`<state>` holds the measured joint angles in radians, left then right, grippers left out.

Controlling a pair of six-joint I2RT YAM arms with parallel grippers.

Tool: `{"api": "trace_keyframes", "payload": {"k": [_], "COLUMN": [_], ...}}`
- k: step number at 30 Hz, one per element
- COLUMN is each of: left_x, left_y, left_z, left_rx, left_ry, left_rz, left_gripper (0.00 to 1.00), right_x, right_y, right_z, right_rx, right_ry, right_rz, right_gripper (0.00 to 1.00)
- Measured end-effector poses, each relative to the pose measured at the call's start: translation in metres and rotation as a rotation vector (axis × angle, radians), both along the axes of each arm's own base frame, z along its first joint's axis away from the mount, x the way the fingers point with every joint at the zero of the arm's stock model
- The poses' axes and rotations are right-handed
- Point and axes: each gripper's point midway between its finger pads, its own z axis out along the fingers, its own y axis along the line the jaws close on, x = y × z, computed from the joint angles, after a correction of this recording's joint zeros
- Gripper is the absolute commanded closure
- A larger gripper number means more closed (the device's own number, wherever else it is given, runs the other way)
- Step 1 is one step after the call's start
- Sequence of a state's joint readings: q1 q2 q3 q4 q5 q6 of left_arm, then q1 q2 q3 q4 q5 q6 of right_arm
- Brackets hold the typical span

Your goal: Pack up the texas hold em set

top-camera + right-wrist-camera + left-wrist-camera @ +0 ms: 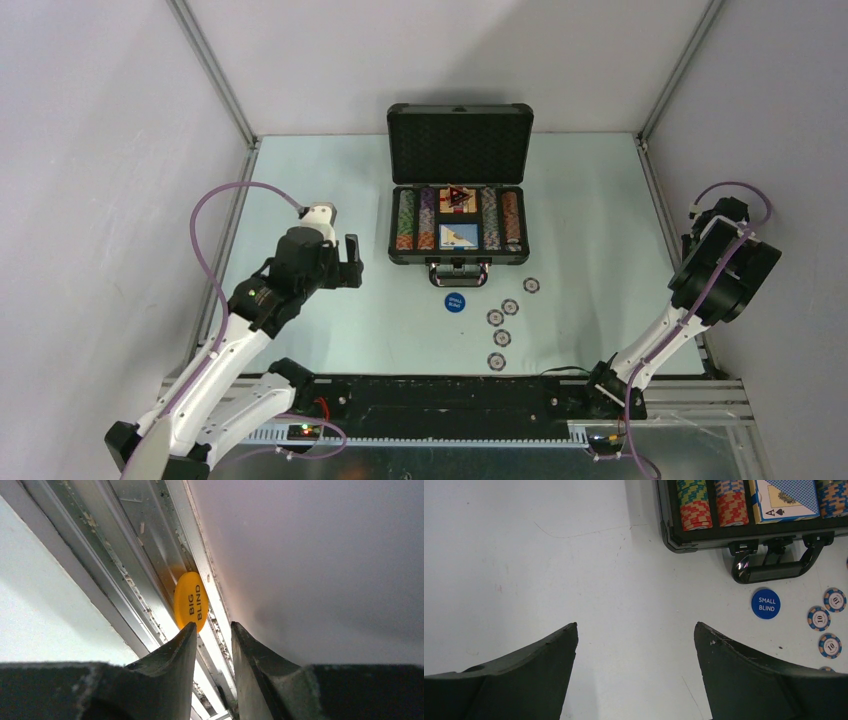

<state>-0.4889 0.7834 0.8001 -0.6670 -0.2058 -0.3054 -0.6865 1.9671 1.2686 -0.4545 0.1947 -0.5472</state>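
right gripper [212, 632] – narrow gap, by big blind button [191, 601] | briefcase [459, 190] – lid up

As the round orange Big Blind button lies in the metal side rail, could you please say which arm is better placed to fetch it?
Right. The right gripper hangs just short of the round orange Big Blind button, jaws narrowly parted; the left gripper is over bare table.

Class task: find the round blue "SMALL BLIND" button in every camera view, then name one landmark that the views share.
Top external: round blue "SMALL BLIND" button, centre, just below the case handle.
Left wrist: right side, below the handle.
Right wrist: not in it.
Shared landmark: black handle of the dark grey case, top and left wrist views.
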Motion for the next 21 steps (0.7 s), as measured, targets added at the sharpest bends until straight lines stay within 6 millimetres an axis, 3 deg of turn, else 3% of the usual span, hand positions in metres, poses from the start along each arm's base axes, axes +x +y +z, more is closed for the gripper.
{"api": "trace_keyframes", "payload": {"k": [21], "left_x": [0.0000], "left_y": [0.0000], "left_z": [0.0000], "left_rx": [0.000], "left_ry": [0.000], "left_rz": [0.000], "left_gripper": [0.09], "right_x": [0.0044], "right_y": [0.0044], "right_z": [-0.0047], "right_rx": [0.054], "right_ry": [-0.038], "right_rz": [0.014], "right_gripper": [0.63]}}
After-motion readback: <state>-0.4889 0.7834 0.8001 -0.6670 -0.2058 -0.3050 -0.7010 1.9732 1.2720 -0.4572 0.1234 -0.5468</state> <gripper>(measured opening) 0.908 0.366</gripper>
